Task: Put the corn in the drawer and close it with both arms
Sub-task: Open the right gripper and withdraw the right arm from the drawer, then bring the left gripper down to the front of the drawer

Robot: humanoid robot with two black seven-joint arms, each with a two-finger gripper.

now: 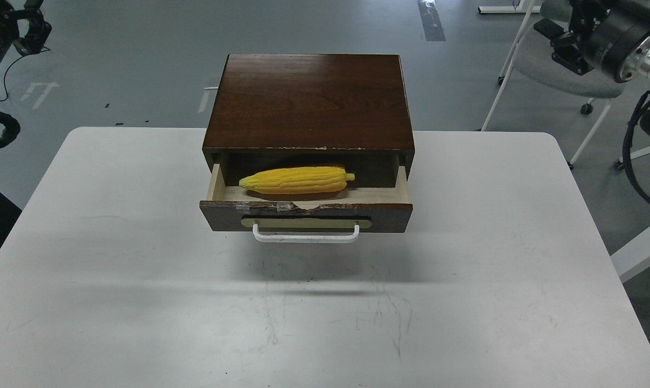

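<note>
The yellow corn (296,180) lies lengthwise inside the open drawer (306,215), stub end to the right. The drawer is pulled partly out of the dark brown cabinet (309,99); its white bar handle (305,235) faces me. My left gripper (31,29) is raised at the top left corner, far from the cabinet, dark and partly cut off. My right gripper (570,40) is raised at the top right, also far from the cabinet, seen dark against a chair. Neither touches anything I can see.
The cabinet stands at the back middle of a white table (141,296). A grey chair (567,75) with white legs stands behind the table at the right. Black cables (634,161) hang at the right edge.
</note>
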